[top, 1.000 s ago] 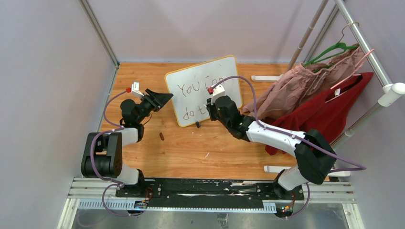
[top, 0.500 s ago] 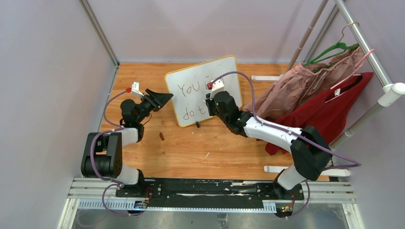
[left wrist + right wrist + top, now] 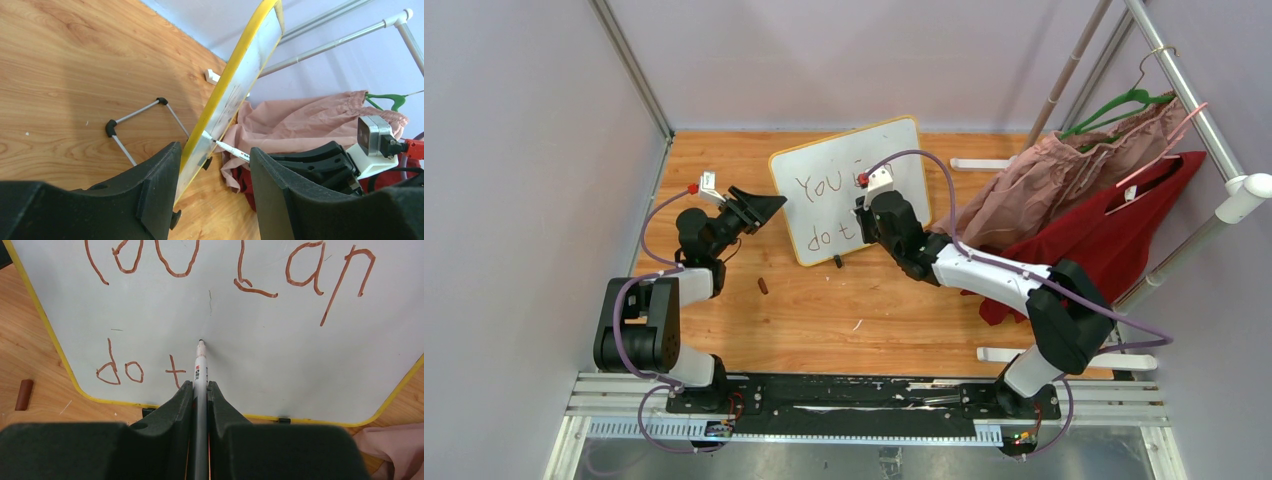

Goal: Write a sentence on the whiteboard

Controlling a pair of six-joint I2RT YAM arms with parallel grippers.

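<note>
From above: the rectangular whiteboard (image 3: 856,148) with round corners and a thin yellow frame stands tilted at the back of the light brown wooden table (image 3: 824,310). The sentence (image 3: 822,187) on it is in red-brown handwriting. The black left gripper (image 3: 774,205) is at the board's left edge. The black right gripper (image 3: 864,215) is just in front of the board, low down. A small brown cap (image 3: 763,286) lies on the table near the board's lower left corner. A pink cloth (image 3: 1054,180) and a red cloth (image 3: 1114,240) hang on the right.

Left wrist: the whiteboard (image 3: 240,75) shows edge-on. The left gripper (image 3: 214,165) is open, with one finger on each side of the board's edge. A thin white marker (image 3: 227,148) meets the board's face.

Right wrist: the right gripper (image 3: 200,390) is squeezed tight on the marker (image 3: 201,362). The marker's tip touches the whiteboard (image 3: 280,365) just right of the letter "t". The sentence (image 3: 239,270) reads "You can" on top and "do t" below. The cap (image 3: 23,394) lies at the left.
</note>
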